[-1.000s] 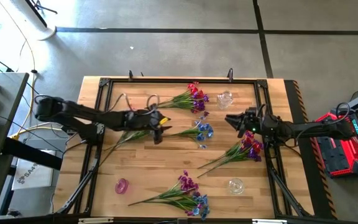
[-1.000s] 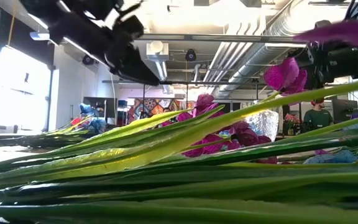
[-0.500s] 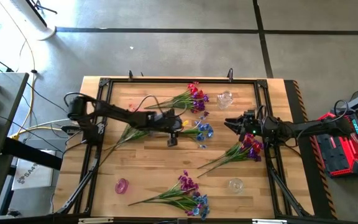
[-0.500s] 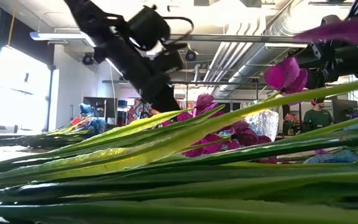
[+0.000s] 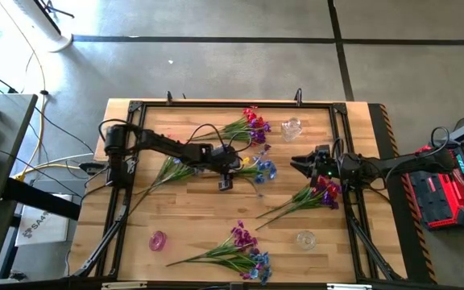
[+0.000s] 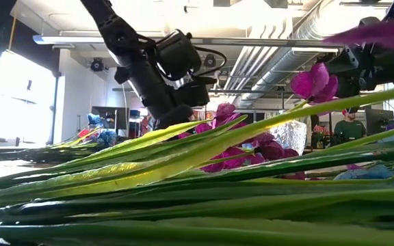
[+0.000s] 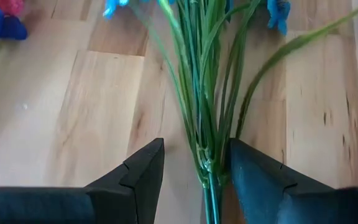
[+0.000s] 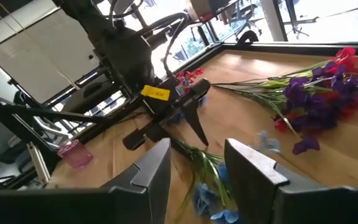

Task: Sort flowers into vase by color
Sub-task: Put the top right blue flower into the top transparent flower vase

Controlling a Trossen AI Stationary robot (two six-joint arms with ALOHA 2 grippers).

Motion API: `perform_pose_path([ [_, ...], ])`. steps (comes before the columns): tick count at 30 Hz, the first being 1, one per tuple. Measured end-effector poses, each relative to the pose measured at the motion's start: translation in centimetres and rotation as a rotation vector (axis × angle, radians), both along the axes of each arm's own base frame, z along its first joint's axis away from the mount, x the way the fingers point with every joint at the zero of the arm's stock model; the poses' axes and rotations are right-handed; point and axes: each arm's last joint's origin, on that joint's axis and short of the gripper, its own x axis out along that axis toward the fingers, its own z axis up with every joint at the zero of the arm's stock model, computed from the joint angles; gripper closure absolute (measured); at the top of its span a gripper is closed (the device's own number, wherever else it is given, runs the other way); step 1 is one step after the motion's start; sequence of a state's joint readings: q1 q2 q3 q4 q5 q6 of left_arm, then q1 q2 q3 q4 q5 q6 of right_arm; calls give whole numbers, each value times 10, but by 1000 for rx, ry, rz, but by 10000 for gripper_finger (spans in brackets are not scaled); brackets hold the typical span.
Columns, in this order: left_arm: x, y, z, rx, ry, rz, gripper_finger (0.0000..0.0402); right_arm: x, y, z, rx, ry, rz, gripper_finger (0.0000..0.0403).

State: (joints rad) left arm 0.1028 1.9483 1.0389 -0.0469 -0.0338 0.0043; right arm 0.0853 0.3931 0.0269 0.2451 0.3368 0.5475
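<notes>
Several flower sprays lie flat on the wooden table (image 5: 176,209): a red and purple one (image 5: 248,125) at the far side, a blue one (image 5: 260,169) in the middle, a purple one (image 5: 321,192) at the right, and a purple and blue one (image 5: 244,250) near the front. My left gripper (image 5: 225,179) points steeply down, open. Its fingers (image 7: 148,168) stand on either side of the blue spray's green stem (image 7: 207,155) just above the table. My right gripper (image 5: 296,159) hovers open near the table's right side, holding nothing (image 8: 197,146).
A clear glass vase (image 5: 292,126) stands at the far right, another clear one (image 5: 305,239) at the near right, and a pink one (image 5: 158,240) at the near left. A leafy green spray (image 5: 167,173) lies under my left arm. A black frame (image 5: 216,103) edges the table.
My left gripper has gone toward the table's right edge and down, tipping its fingers steeply downward, and now straddles the blue spray's stem. The flowers have stayed where they were.
</notes>
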Motion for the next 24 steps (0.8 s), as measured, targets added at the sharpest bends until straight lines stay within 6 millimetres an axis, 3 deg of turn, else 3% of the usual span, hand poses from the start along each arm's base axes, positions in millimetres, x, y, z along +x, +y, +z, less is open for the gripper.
perform_pose_path([
  [4, 0, 0, 0, 0, -1, 2, 270, 0, 0, 0, 22, -6, -10, 263],
  [11, 2, 1, 0, -1, -30, 19, 389, 0, 1, 0, 107, -27, -9, 268],
  [16, 6, 2, 5, 1, -91, 31, 378, 0, 5, 3, 99, -59, 20, 285],
  [24, 7, 7, 52, -1, -296, 59, 397, -2, 13, 31, -163, -283, 148, 289],
])
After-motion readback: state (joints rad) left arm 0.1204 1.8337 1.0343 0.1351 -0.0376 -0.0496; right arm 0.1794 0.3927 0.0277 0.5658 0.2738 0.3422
